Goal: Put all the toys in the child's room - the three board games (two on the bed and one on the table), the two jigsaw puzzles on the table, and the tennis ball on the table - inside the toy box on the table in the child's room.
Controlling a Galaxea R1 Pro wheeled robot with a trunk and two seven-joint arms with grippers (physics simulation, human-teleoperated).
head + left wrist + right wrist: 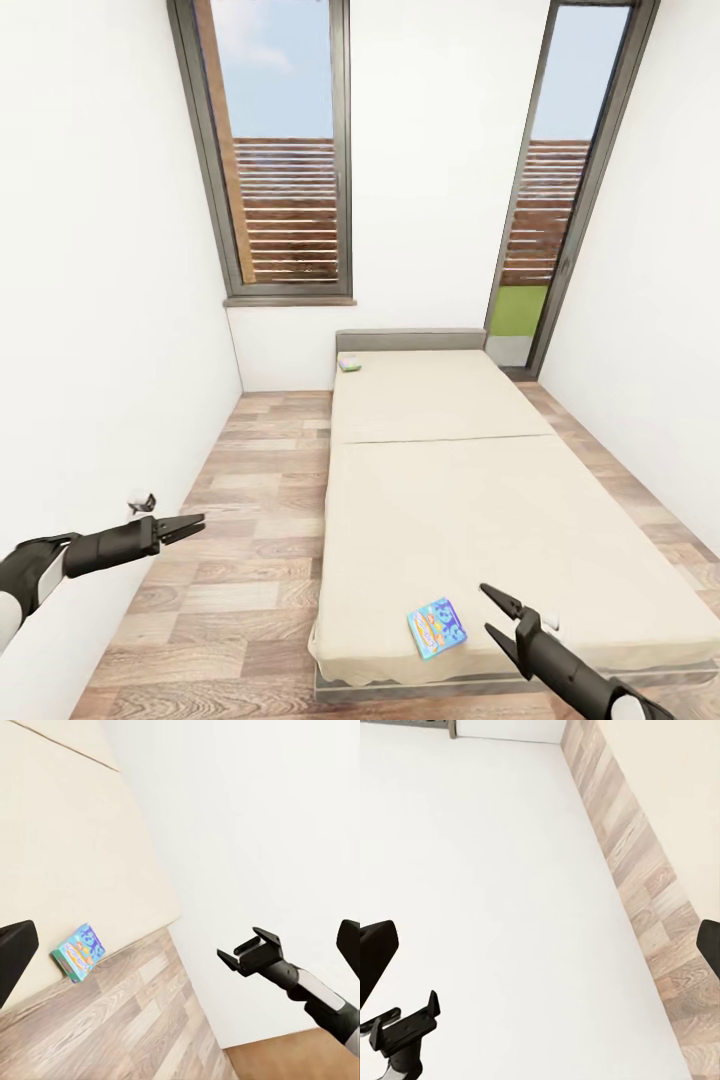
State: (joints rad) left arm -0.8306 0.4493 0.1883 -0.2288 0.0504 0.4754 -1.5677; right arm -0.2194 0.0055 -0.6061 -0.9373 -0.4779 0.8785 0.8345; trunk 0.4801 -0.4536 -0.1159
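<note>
Right gripper (498, 612): jaws parted, nothing between them, held over the near end of the bed (470, 500). In the left wrist view the same gripper (249, 950) shows its two fingers spread, against the white wall.

Blue game (437, 627): flat cartoon-printed box, lying flat on the mattress near its foot edge, just beside the right jaws on their inner side, apart from them. In the left wrist view the box (79, 952) lies close to the mattress edge, above the plank floor (127, 1020).

Left gripper (192, 523): jaws slightly parted, empty, held over the floor (250, 540) between the bed and the left wall, well apart from the blue game. In the right wrist view this gripper (406, 1018) appears against the wall, fingers spread.

Bed: cream mattress with a seam across it, thin grey frame, grey headboard (410, 339) at the far end.

Second box (349, 363): small, pale green and purple, on the far corner of the mattress next to the headboard, far beyond both sets of jaws; print too small to read.

Windows: one tall window (280, 150) to the left of the bed head and a glazed door (560, 200) further right, both showing wooden slats and sky.
</note>
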